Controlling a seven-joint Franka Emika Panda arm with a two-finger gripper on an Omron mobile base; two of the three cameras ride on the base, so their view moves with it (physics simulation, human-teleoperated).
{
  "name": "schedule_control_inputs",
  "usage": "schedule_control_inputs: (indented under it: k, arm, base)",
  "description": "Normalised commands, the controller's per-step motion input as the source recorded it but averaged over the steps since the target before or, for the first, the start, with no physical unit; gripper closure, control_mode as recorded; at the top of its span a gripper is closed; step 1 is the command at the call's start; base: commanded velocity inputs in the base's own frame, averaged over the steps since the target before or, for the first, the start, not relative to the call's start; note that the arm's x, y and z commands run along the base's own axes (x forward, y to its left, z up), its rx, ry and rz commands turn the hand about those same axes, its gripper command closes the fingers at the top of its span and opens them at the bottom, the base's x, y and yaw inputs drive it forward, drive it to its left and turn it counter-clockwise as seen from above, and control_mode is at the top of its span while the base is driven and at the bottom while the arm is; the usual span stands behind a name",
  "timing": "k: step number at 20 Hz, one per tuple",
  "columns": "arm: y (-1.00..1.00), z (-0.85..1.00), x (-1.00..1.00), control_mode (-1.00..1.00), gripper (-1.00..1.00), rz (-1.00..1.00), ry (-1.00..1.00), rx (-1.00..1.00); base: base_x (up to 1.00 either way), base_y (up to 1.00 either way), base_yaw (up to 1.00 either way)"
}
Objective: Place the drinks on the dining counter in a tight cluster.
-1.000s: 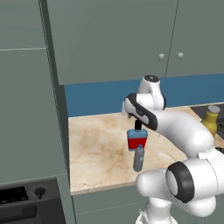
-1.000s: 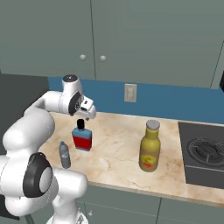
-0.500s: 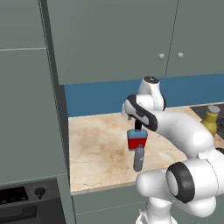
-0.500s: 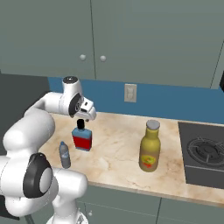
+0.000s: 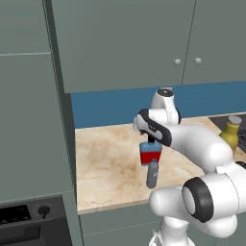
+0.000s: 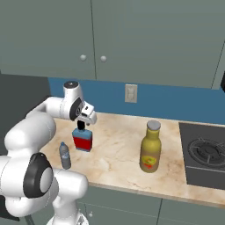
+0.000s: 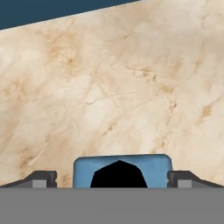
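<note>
From the left base view, the pincer [image 5: 153, 141] hangs right over the blue bottle [image 5: 150, 154] on the beige bench [image 5: 105, 163], the small water bottle [image 5: 152, 174] just in front.

From the right, the amber bottle [image 6: 150, 147] stands well apart beside the stove [image 6: 206, 154].

In the hand view, wide-open fingertips [image 7: 41, 178] flank the black cap [image 7: 119, 174], holding nothing.

The squat blue bottle with a red label [image 5: 150, 154] stands on the beige marble table [image 5: 108, 166], directly under the end effector [image 5: 153, 140]. A slim greyish water bottle [image 5: 152, 173] stands just in front of it. An amber bottle with a grey cap [image 5: 231, 133] stands well apart at the right.
</note>
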Motion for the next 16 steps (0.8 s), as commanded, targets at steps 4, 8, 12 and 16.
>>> schedule_control_inputs:
  k: [4, 8, 12, 16]
  arm:
    - [0.00, -0.12, 0.02, -1.00, -1.00, -0.02, 0.00, 0.00]
    - [0.00, -0.07, 0.01, -1.00, -1.00, -0.02, 0.00, 0.00]
    - [0.00, -0.18, 0.00, -1.00, -1.00, -0.01, 0.00, 0.00]
    - [0.00, -0.15, 0.00, -1.00, -1.00, 0.00, 0.00, 0.00]
  base:
    - [0.00, 0.00, 0.00]
    - [0.00, 0.00, 0.00]
    - [0.00, 0.00, 0.00]
    - [0.00, 0.00, 0.00]
